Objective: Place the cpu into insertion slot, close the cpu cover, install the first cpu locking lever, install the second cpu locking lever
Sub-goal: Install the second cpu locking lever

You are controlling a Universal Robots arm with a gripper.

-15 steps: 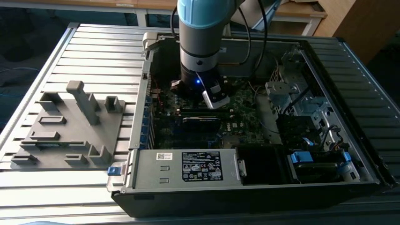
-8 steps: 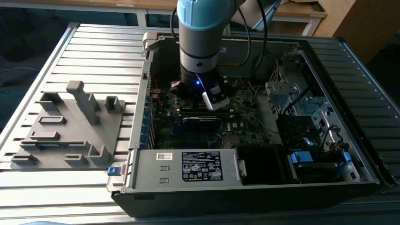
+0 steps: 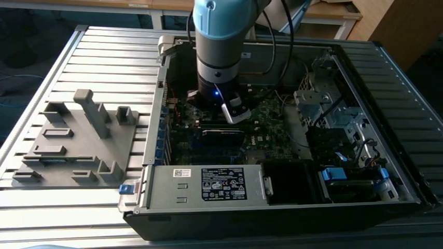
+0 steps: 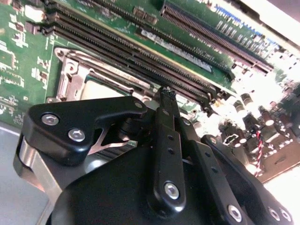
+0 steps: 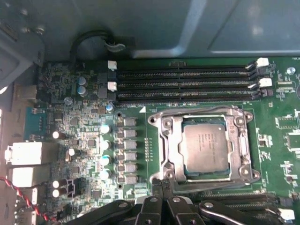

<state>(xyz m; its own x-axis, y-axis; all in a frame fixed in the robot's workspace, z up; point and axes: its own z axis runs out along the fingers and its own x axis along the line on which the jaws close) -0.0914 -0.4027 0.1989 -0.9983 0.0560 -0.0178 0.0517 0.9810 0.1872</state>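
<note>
Already cpu (image 5: 206,149) seated under closed cpu cover (image 5: 167,149); tool (image 5: 161,185) beside.

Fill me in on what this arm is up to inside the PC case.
The arm's gripper is down over the motherboard, its fingertips at the edge of the insertion slot. The cpu already sits in the slot, with the cpu cover lying flat around it. The gripper holds nothing, fingers pinched together.

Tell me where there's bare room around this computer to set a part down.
Free: the ribbed table beyond the grey fixture, and the strip along the near edge in front of the case. Crowded: inside the case, where the arm stands over the motherboard and cables fill the exterior view's right.
</note>
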